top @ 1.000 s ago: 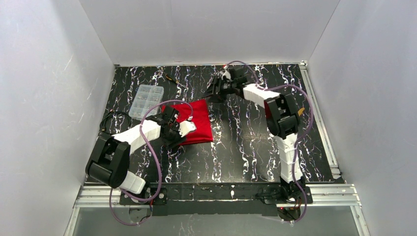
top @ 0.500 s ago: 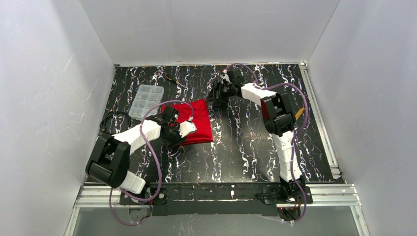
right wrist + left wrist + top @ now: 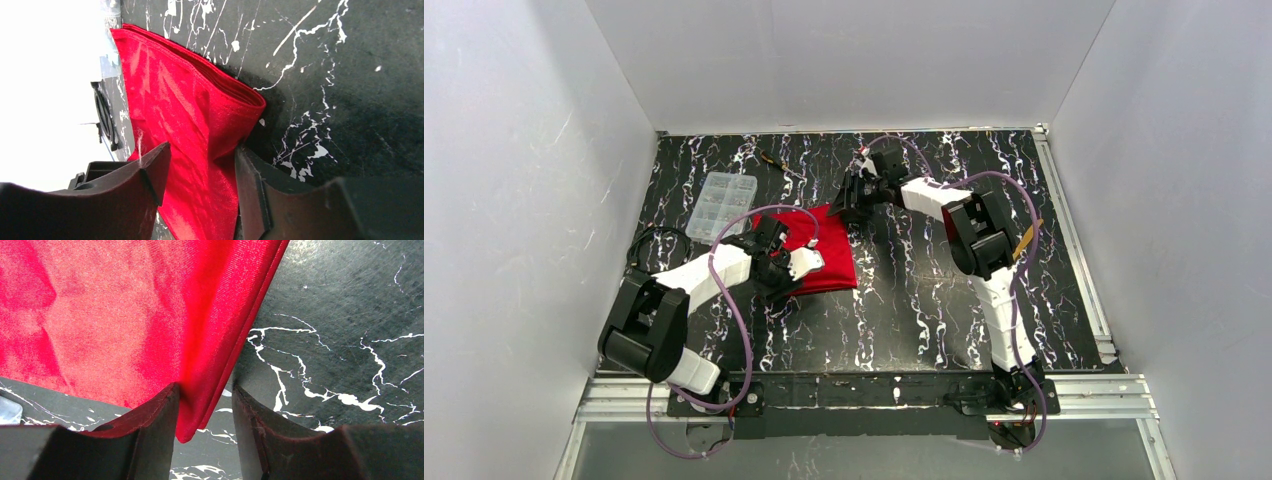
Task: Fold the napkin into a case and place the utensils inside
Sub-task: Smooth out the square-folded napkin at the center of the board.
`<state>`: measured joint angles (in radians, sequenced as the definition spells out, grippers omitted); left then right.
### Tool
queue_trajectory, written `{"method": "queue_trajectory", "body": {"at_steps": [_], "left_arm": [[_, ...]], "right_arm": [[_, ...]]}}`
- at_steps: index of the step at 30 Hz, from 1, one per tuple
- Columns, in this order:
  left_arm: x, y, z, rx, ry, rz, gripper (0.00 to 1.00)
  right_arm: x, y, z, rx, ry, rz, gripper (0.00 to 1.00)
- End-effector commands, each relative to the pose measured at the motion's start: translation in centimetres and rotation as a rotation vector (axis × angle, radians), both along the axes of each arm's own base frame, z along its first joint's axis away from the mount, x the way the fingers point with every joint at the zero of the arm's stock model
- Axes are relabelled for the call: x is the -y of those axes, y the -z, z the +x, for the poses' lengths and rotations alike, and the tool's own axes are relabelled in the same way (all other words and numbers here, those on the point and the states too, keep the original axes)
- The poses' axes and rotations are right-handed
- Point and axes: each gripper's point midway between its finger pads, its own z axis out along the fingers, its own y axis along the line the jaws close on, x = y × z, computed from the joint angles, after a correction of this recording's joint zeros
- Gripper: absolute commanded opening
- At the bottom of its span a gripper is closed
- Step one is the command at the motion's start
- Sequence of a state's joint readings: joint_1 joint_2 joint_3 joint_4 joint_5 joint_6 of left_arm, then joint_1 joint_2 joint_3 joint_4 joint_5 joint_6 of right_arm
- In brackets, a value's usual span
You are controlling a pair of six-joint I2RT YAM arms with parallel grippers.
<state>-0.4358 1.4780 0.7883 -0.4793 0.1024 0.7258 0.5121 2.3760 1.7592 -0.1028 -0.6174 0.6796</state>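
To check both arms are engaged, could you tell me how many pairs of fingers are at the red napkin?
2. The left fingers straddle the near left corner of the napkin; the right fingers straddle its far right corner. Neither looks clamped.

Bright, even overhead light with soft shadows. The right wrist view burns white at left; the napkin (image 3: 185, 125) shines.

This looks like a robot lab, because two robot arms (image 3: 999, 310) with purple wires (image 3: 764, 207) are bolted to a metal frame (image 3: 1104, 395) at the edge of a black table (image 3: 904, 300) closed in by plain white walls (image 3: 514, 200).
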Motion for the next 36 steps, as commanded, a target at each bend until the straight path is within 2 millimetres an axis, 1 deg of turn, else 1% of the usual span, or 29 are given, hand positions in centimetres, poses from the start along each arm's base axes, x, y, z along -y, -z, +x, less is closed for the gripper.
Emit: {"method": "queue_trajectory", "body": {"at_steps": [1,4,7,9,10,14,18,21,25,26,28,29,30,32,34,35,36], "left_arm": [[-0.3,0.4,-0.9,-0.032,0.019,0.013,0.41],[-0.1,0.1,-0.6,-0.023,0.016,0.009,0.41],[0.1,-0.5,-0.4,-0.016,0.014,-0.001,0.41],[0.1,-0.8,-0.3,-0.010,0.015,-0.003,0.41],[0.2,-0.9,-0.2,-0.009,0.019,-0.004,0.41],[0.5,-1.0,-0.3,-0.006,0.032,-0.001,0.41],[1.8,-1.8,-0.3,0.008,0.038,-0.038,0.42],[3.1,-2.3,-0.5,-0.005,0.046,-0.063,0.42],[4.5,-2.8,-0.6,-0.027,0.053,-0.097,0.42],[4.7,-2.7,-0.6,-0.033,0.055,-0.099,0.42],[5.0,-2.7,-0.7,-0.042,0.064,-0.103,0.43],[5.2,-2.7,-0.8,-0.046,0.067,-0.105,0.42],[5.2,-2.7,-0.8,-0.047,0.068,-0.106,0.43],[5.2,-3.1,-0.7,-0.048,0.063,-0.104,0.42],[5.1,-4.0,-0.5,-0.042,0.047,-0.102,0.43],[5.2,-4.8,-0.3,-0.038,0.032,-0.111,0.43],[5.2,-5.7,-0.1,-0.036,0.012,-0.124,0.44]], "right_arm": [[0.7,4.8,-2.0,-0.101,0.004,-0.065,0.55],[0.8,4.7,-1.8,-0.092,0.020,-0.066,0.40],[1.5,4.5,-1.5,-0.076,0.044,-0.088,0.24],[2.4,4.4,-1.2,-0.067,0.071,-0.102,0.16],[2.9,4.3,-1.2,-0.064,0.085,-0.105,0.14],[4.9,3.7,-0.9,-0.044,0.136,-0.112,0.10],[7.5,3.4,-1.5,-0.030,0.173,-0.143,0.08],[9.6,3.1,-2.4,-0.021,0.206,-0.166,0.08],[12.4,3.1,-4.4,-0.020,0.242,-0.213,0.08],[13.1,3.5,-5.4,-0.034,0.248,-0.228,0.08],[13.7,3.0,-6.0,-0.007,0.267,-0.229,0.09],[13.8,2.6,-6.2,0.000,0.275,-0.220,0.15],[14.0,2.6,-6.6,-0.004,0.279,-0.218,0.22],[14.0,2.2,-6.7,0.003,0.278,-0.219,0.33],[14.1,1.6,-6.6,0.017,0.265,-0.228,0.45],[14.2,1.2,-6.6,0.018,0.255,-0.237,0.52],[14.3,0.8,-6.7,0.019,0.245,-0.250,0.56]]}}
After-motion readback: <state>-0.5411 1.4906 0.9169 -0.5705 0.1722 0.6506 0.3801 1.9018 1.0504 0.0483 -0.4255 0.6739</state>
